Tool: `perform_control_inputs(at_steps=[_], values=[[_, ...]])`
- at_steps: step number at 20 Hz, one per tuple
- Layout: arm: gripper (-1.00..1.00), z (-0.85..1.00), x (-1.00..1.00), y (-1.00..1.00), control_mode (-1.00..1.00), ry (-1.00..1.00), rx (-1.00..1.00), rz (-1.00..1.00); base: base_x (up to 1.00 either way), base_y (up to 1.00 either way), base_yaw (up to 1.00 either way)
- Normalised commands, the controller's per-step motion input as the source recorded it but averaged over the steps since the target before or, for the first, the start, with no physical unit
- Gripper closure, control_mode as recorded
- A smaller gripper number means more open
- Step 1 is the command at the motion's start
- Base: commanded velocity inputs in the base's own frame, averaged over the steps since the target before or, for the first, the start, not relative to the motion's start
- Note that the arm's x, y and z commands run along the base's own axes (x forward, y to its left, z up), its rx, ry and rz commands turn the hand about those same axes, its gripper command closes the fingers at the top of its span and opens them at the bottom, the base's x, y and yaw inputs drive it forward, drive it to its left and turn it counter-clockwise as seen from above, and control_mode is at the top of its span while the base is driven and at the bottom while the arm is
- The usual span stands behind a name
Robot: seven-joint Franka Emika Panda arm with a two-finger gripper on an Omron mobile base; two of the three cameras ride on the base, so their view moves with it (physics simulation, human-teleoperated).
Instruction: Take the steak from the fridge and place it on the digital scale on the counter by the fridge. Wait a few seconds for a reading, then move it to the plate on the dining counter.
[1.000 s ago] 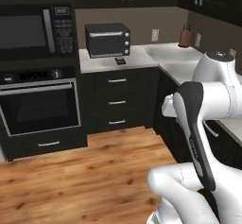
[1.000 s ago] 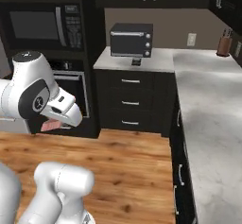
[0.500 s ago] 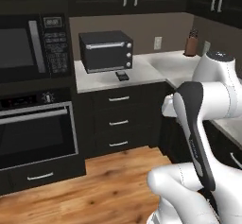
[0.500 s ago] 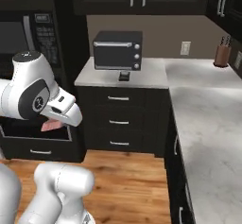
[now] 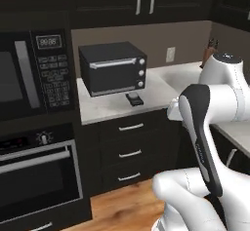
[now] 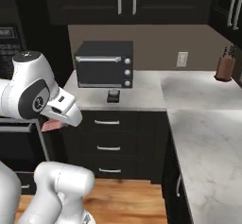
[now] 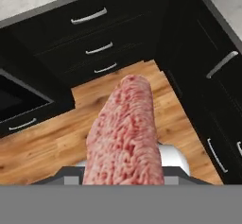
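**A:** What is the claw (image 6: 51, 124) doing right now?

**B:** It is clamping the steak (image 7: 124, 135). In the hand view the pinkish-red slab is standing up from between the jaws and hanging over the wooden floor (image 7: 42, 138), clear of any surface. In the right base view a sliver of pink is showing just under the white hand.

**A:** And what is changing?

**B:** The whole picture is shifting between the earlier frames and now, so the base is driving, not the furniture. A second ago the microwave and oven were filling the left side and the toaster oven sat small and far off. Now the toaster oven (image 5: 113, 68) is looming larger and nearer the middle, and the digital scale (image 5: 134, 98) is showing clearly as a small black pad just in front of it. The grip itself is staying the same.

**A:** Meaning for the task?

**B:** I am judging that the carry toward the scale is under way. The weighing is not yet done, and the steak is hanging high, above the worktop level, so it is not going to need lifting before it can be set down.

**A:** The surface and the room?

**B:** The counter (image 6: 142, 93) is a pale marble top running into a corner, over black drawers (image 6: 107, 122) with silver handles. A knife block (image 6: 224, 65) is sitting far along the wall, and the microwave (image 5: 29, 74) and built-in oven (image 5: 39, 176) are standing to the left.
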Motion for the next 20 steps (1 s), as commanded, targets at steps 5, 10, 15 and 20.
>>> perform_control_inputs(at_steps=[5,10,15,20], values=[[1.0,0.0,0.0,0.0,1.0,0.0,0.0,0.0,1.0,-0.05,-0.11],[1.0,0.0,0.0,0.0,1.0,0.0,0.0,0.0,0.99,-0.16,-0.06],[1.0,-0.13,0.2,-0.11,-1.0,0.03,0.01,-0.01,0.45,-0.1,-0.02],[1.0,-0.58,0.23,-0.31,-1.0,0.01,0.06,0.0,0.0,0.0,0.0]])
